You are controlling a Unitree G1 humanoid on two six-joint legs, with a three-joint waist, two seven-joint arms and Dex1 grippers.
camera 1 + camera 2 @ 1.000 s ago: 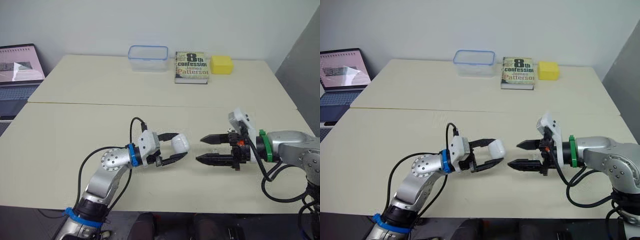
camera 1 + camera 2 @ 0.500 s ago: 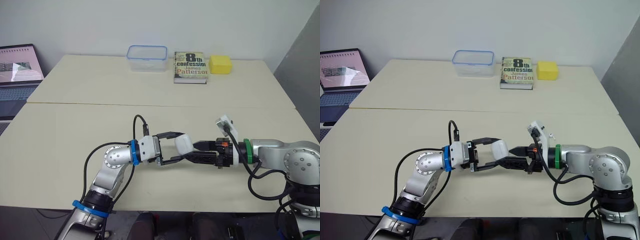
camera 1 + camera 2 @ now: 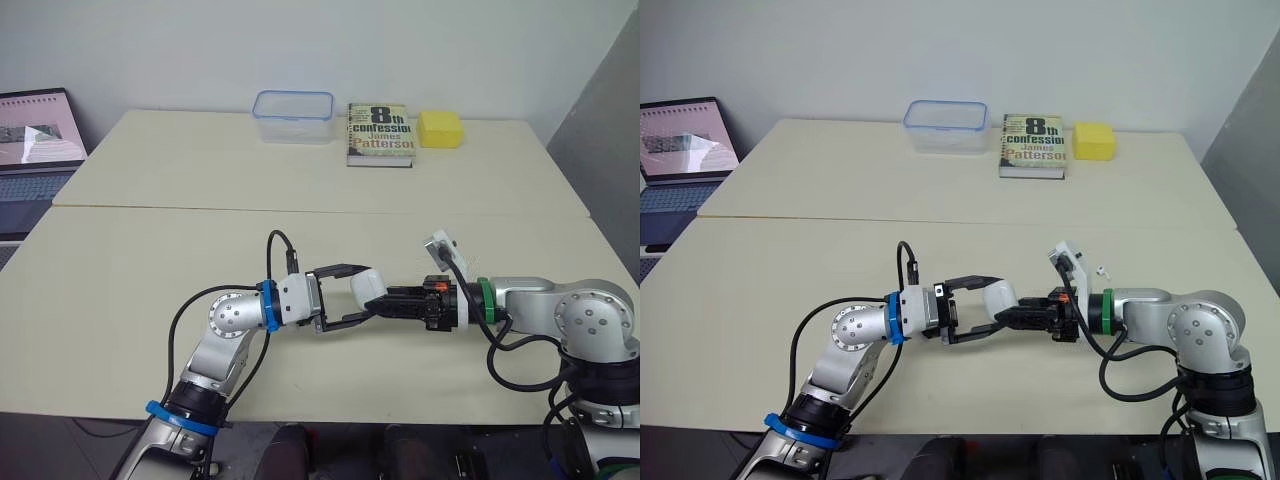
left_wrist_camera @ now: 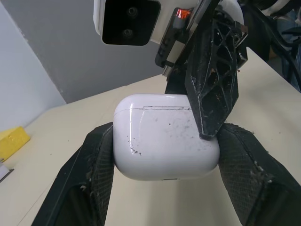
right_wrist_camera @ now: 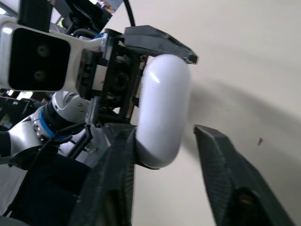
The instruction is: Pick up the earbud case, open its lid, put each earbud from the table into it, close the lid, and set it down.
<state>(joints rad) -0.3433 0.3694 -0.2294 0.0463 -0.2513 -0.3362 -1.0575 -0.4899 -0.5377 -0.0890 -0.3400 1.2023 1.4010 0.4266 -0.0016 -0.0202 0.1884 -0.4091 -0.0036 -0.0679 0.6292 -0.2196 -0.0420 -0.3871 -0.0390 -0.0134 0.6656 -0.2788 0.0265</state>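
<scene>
The left gripper (image 3: 357,293) pinches the white earbud case (image 3: 368,284) from both sides, up off the front of the table (image 3: 130,270). The case's lid is shut, so its inside is hidden. The right gripper (image 3: 380,300) is partly open, with one finger (image 5: 117,169) touching the case. A see-through box (image 3: 294,126) sits far back.
</scene>
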